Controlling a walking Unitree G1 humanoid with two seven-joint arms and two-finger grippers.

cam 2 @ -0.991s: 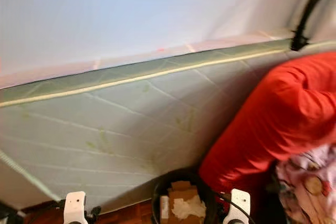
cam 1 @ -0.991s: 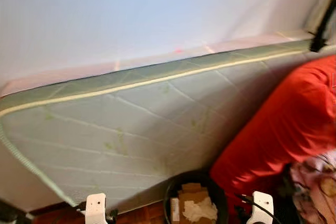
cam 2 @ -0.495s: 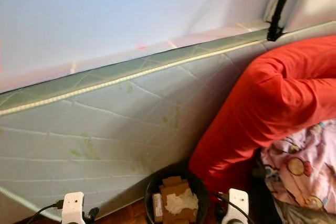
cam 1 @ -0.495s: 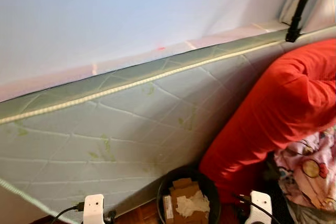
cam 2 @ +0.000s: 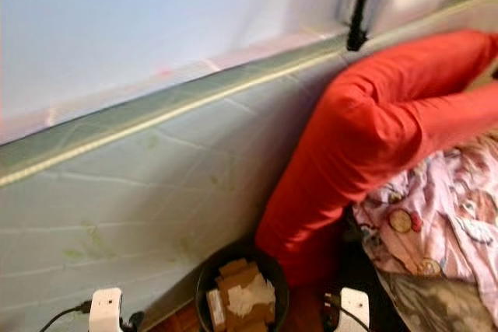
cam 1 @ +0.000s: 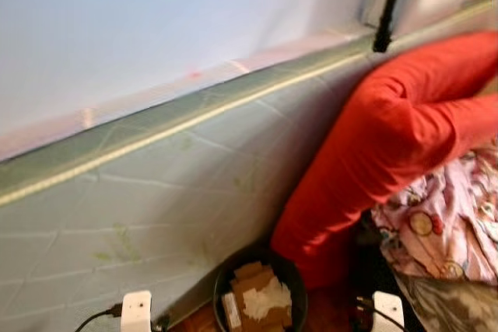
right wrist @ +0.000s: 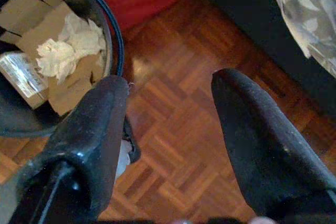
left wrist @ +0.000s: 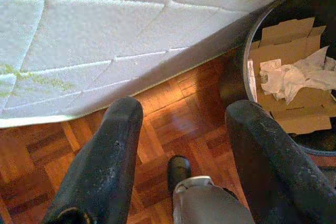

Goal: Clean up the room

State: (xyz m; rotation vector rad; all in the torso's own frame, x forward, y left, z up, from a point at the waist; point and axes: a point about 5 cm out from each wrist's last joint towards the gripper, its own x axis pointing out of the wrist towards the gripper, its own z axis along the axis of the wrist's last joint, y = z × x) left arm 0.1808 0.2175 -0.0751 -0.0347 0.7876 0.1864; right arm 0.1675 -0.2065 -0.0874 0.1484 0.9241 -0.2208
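While fingers [left wrist: 123, 129] gape, bin [left wrist: 294, 61] beside them

The two head views look forward and down, somewhat blurred, at a mattress [cam 1: 156, 192] leaning on the wall with a bin [cam 1: 259, 293] below. Each wrist view looks down close past its spread black fingers [left wrist: 100, 166] at the floor [right wrist: 178, 145], both catching that bin.

Head views softly motion-blurred, evenly lit; wrist views sharper, with glare on the parquet floor [left wrist: 168, 114].
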